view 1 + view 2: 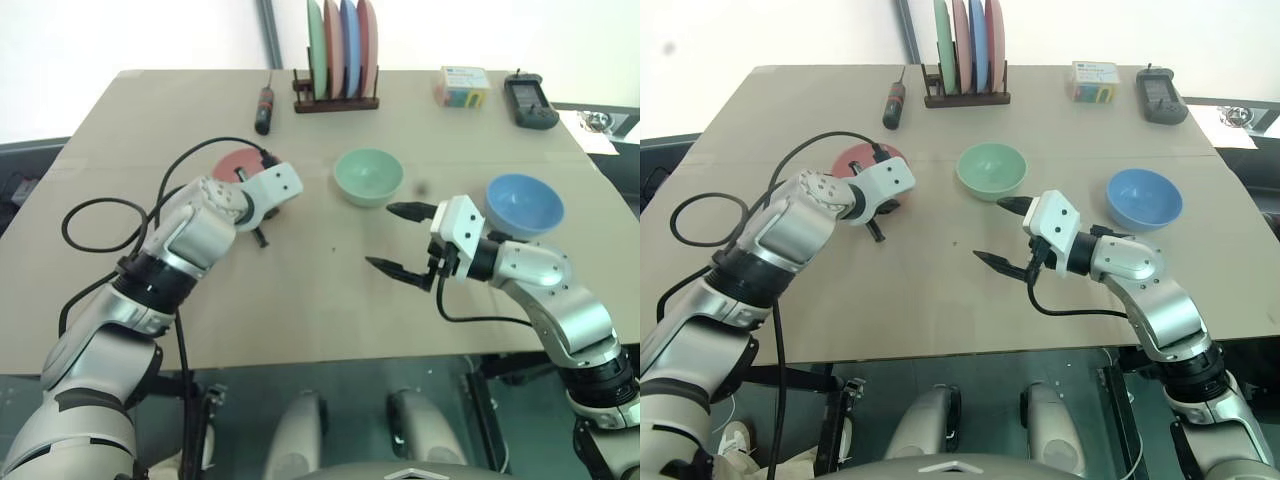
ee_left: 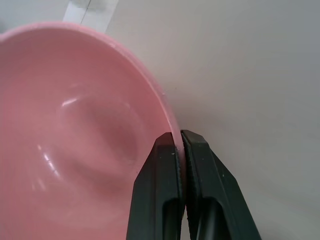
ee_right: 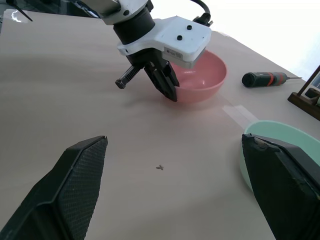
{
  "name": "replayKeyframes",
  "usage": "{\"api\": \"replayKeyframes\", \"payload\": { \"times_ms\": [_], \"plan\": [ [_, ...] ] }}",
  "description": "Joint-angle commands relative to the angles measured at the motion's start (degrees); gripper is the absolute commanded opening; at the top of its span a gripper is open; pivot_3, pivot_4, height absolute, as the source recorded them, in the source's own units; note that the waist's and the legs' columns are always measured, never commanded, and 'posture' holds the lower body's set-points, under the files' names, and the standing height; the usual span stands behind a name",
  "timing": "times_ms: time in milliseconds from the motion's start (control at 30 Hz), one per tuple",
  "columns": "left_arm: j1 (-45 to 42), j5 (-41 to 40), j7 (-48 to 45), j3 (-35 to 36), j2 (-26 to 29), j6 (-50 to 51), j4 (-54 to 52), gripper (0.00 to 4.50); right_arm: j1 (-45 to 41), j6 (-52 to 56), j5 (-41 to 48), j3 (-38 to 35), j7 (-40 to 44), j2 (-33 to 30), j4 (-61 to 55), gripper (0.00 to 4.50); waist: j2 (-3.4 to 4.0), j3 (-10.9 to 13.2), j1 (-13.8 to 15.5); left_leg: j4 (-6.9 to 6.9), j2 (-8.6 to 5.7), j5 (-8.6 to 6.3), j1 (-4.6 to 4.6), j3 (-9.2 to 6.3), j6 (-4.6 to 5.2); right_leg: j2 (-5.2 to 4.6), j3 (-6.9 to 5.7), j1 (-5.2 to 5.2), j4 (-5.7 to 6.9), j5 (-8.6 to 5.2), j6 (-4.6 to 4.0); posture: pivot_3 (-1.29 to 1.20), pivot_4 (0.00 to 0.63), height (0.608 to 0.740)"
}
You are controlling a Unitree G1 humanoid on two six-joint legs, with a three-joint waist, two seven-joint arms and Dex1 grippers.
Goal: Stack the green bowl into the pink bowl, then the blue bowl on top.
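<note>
The right gripper (image 1: 400,240) is seen nearest, hovering above the bare middle of the table (image 1: 300,320) with its two black fingers spread wide and nothing between them; one finger is pointed toward the green bowl (image 1: 369,176), which lies just beyond it and is not touched. To the right of that gripper, close beside its wrist, the blue bowl (image 1: 524,205) is set upright on the table. On the left, at about the same depth as the green bowl, the left gripper (image 3: 166,84) is lowered onto the near right edge of the pink bowl (image 3: 200,75), and its jaws are pinched shut on the rim: in the left wrist view the thin pink wall is seen clamped between the two fingers (image 2: 160,190), one inside the bowl and one outside. The pink bowl is well apart from the green bowl, with open tabletop between them. Farther back, a screwdriver (image 1: 265,108) with a black and red handle is laid on the left, a wooden rack (image 1: 336,100) holding upright coloured plates (image 1: 342,45) is placed at the centre, and a small colourful box (image 1: 461,86) and a black handheld device (image 1: 529,100) are found at the far right.
</note>
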Motion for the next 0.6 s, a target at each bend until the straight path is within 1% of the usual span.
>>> {"api": "replayKeyframes", "payload": {
  "times_ms": [33, 67, 133, 167, 200, 300, 367, 400, 467, 500, 600],
  "plan": [
    [2.36, -4.92, -7.05, 5.60, 2.37, -6.45, -10.44, 0.04, 0.98, -0.26, -0.16, -2.25, -0.73, -0.80, -2.71, 4.50, 0.00, 0.00, -0.06, 0.00, 0.00, 0.00, -0.01, 0.00, 0.00, 0.00, 0.00, -0.01, 0.00, 0.00, 0.00, 0.00, 0.150, 0.740],
    [4.11, -6.21, -9.29, 6.48, 3.47, -9.32, -13.35, 0.04, 1.31, -0.34, -0.13, -2.69, -0.74, -1.14, -2.74, 4.50, 0.00, 0.00, -0.09, 0.00, 0.00, 0.00, -0.02, 0.01, 0.00, -0.02, 0.01, -0.01, -0.02, 0.00, 0.00, 0.00, 0.150, 0.740],
    [9.13, -11.93, -17.07, 8.25, 6.57, -12.26, -20.07, 0.04, 2.28, -0.36, -0.02, -3.86, -0.89, -2.03, -2.96, 4.50, 0.01, 0.00, -0.22, -0.02, 0.00, 0.00, -0.03, 0.04, 0.00, -0.04, 0.04, -0.03, -0.03, 0.00, -0.01, 0.00, 0.150, 0.740],
    [10.98, -13.83, -19.34, 9.12, 7.41, -13.23, -21.88, 0.04, 2.55, -0.38, 0.00, -4.19, -0.98, -2.33, -2.97, 4.50, 0.01, 0.00, -0.30, -0.03, 0.01, 0.00, -0.02, 0.06, 0.00, -0.04, 0.06, -0.04, -0.03, 0.01, -0.01, 0.00, 0.150, 0.740],
    [13.07, -15.17, -21.26, 9.58, 7.28, -17.27, -22.73, 0.04, 3.23, -0.25, -0.01, -4.83, -1.24, -2.76, -3.27, 4.50, 0.01, 0.00, -0.33, -0.04, 0.01, 0.00, -0.01, 0.10, 0.00, -0.04, 0.09, -0.07, 0.00, 0.00, -0.02, 0.00, 0.150, 0.740],
    [14.56, -13.45, -22.15, 7.91, 6.09, -21.49, -21.90, 0.04, 4.31, 0.36, 0.00, -6.08, -2.25, -3.38, -3.96, 4.50, 0.01, 0.00, 0.20, -0.02, 0.02, 0.00, 0.03, 0.09, 0.00, -0.03, 0.08, -0.06, 0.07, -0.01, -0.03, 0.00, 0.150, 0.740],
    [14.68, -12.84, -22.99, 7.27, 5.49, -22.48, -21.31, 0.04, 4.64, 0.75, -0.01, -6.33, -2.77, -3.57, -4.24, 4.50, 0.01, 0.00, 0.30, 0.10, 0.02, 0.01, 0.03, 0.08, 0.01, -0.01, 0.07, -0.03, 0.12, -0.16, -0.17, 0.00, 0.150, 0.740],
    [14.49, -12.36, -23.05, 6.93, 4.95, -23.09, -20.67, 0.04, 5.01, 0.86, -0.03, -6.57, -2.86, -3.79, -4.44, 4.50, 0.01, 0.00, 0.29, 0.14, 0.02, 0.01, 0.07, 0.09, 0.01, -0.01, 0.08, 0.01, 0.12, -0.21, -0.09, 0.00, 0.150, 0.740],
    [13.72, -10.63, -22.71, 6.03, 3.78, -23.72, -19.16, 0.75, 6.31, 1.13, 0.04, -7.25, -2.67, -4.56, -5.19, 4.50, 0.01, -0.01, 0.29, 0.18, 0.01, 0.01, 0.15, 0.11, 0.01, -0.01, 0.10, 0.11, 0.11, -0.26, -0.01, 0.00, 0.150, 0.740],
    [13.37, -10.13, -22.74, 5.81, 3.23, -23.80, -18.62, 1.03, 6.91, 1.18, 0.11, -7.52, -2.53, -4.88, -5.52, 4.50, 0.01, -0.01, 0.29, 0.19, 0.01, 0.01, 0.15, 0.11, 0.01, -0.01, 0.10, 0.12, 0.11, -0.26, 0.00, 0.00, 0.150, 0.740],
    [12.38, -8.41, -22.36, 5.56, 1.68, -24.12, -16.84, 2.42, 8.72, 1.30, 0.74, -8.43, -2.44, -5.62, -6.40, 4.50, 0.01, -0.01, 0.24, 0.18, 0.01, 0.01, 0.13, 0.09, 0.01, 0.00, 0.10, 0.11, 0.13, -0.25, 0.00, 0.00, 0.150, 0.740]
  ]
}}
